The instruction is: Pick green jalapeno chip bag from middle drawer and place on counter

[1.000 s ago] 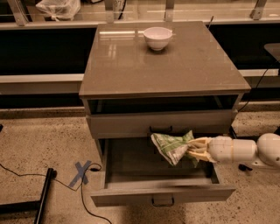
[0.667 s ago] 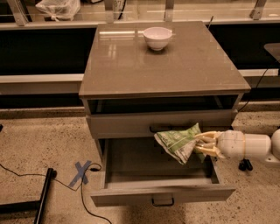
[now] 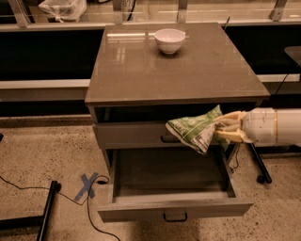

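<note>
The green jalapeno chip bag [image 3: 195, 130] hangs crumpled in the air in front of the top drawer's front, above the open middle drawer [image 3: 171, 209]. My gripper [image 3: 225, 131] comes in from the right on a white arm and is shut on the bag's right end. The drawer is pulled out and its inside shows nothing in it. The counter [image 3: 141, 70] is the glossy grey-brown top just above and behind the bag.
A white bowl [image 3: 170, 40] stands at the back middle of the counter. A dark cable and a blue tape cross [image 3: 87, 185] lie on the speckled floor to the left, beside a black stand leg [image 3: 47, 212]. A plastic bag [image 3: 63, 8] lies on the shelf behind.
My gripper has lifted the chip bag up out of the middle drawer to the height of the top drawer's front, and a little to the right.
</note>
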Robot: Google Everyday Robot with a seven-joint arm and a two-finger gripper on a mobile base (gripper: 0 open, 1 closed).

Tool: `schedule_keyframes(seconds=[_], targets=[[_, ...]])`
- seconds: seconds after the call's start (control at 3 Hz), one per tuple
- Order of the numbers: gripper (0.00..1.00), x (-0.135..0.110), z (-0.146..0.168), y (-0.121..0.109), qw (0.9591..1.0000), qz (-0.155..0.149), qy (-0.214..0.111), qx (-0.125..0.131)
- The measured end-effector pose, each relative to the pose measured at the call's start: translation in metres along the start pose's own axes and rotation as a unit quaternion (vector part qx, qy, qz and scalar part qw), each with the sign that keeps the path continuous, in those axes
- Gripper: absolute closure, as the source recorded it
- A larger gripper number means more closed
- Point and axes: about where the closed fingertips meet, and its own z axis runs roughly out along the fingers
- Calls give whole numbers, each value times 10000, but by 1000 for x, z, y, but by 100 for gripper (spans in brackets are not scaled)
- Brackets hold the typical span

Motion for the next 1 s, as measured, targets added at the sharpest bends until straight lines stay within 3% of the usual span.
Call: schedule_keyframes(seconds=[0.33, 0.67, 1.0], targets=[[100, -45, -8, -28, 9988, -34, 467, 118], [100, -77, -11, -61, 9962, 116, 824, 274], [100, -93, -3, -97, 9918, 376, 1126, 476]])
